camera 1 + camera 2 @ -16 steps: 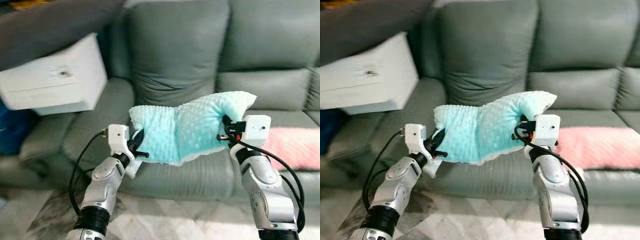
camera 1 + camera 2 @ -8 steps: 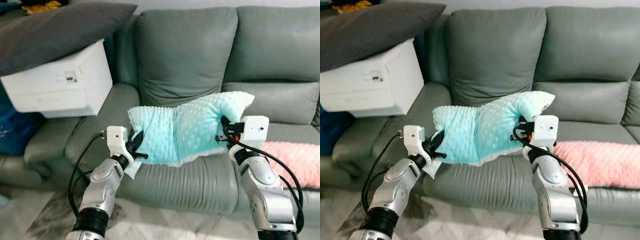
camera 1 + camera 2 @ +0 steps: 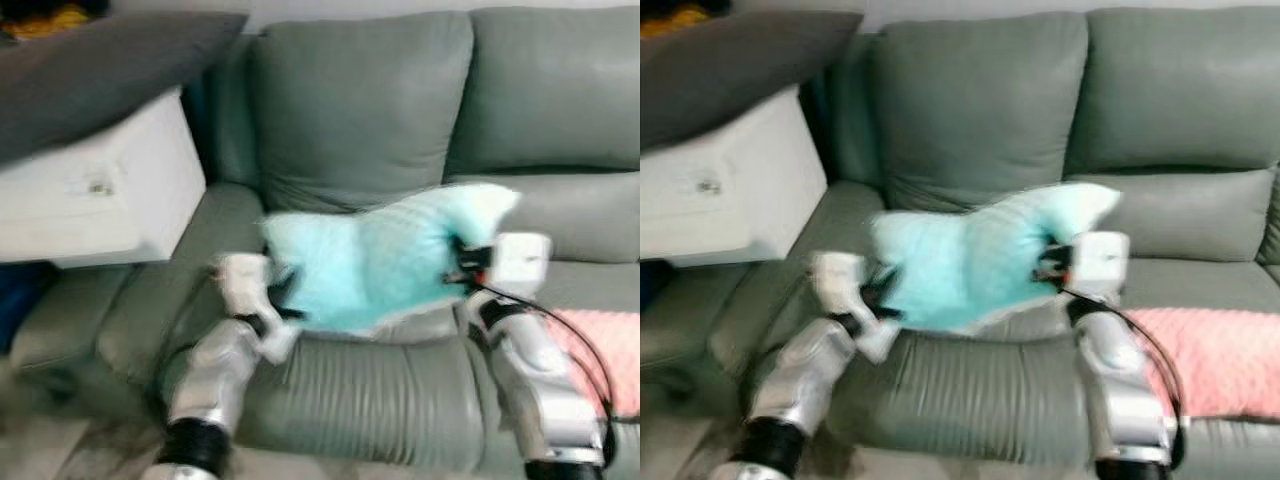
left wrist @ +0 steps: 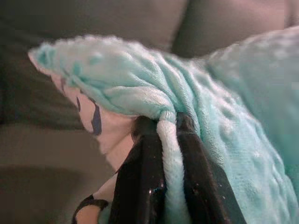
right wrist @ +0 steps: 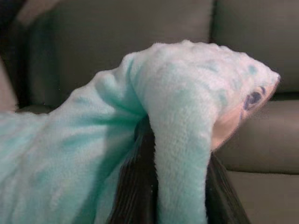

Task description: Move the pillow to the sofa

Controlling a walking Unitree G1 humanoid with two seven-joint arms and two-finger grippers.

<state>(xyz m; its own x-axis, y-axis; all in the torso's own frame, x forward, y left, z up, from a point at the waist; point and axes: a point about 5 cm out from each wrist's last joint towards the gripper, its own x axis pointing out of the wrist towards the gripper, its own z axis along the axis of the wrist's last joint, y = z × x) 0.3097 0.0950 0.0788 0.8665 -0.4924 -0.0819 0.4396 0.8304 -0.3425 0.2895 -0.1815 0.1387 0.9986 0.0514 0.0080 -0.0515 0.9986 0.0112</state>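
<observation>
Both sets of jaws are clamped on fabric, and I can read that best from the wrist views. Starting on my left, the left gripper [image 4: 161, 186] has its two black fingers [image 4: 138, 182] pinched hard onto a fold of the soft mint-green dimpled plush pillow [image 3: 375, 265], a ridge of the fleece squeezed up between them, with the pillow's paler printed underside showing just beside the grip. Beyond that arm I see a white box-shaped unit [image 3: 95, 195] standing against the arm of the grey-green leather sofa [image 3: 360, 110], with a big dark grey cushion [image 3: 100, 65] lying over its top. Moving across, the pillow hangs stretched between my two arms, held up over the front of the sofa's seat cushion [image 3: 370, 385] — I judge it is still carried and not yet resting on the seat, though the head views are smeared by motion and I can't be sure its lower edge isn't brushing the leather. On my right, the right gripper [image 5: 180, 186] is closed the same way on the pillow's other end, the plush bunched and draped over the fingers. Further right a pink fuzzy blanket [image 3: 600, 355] lies on the next seat, apart from the pillow. So the pick-up and the carry look done and the pillow is at the sofa; what's left, as I judge it, is to bring it down onto the seat, let both grips go and pull the arms clear.
</observation>
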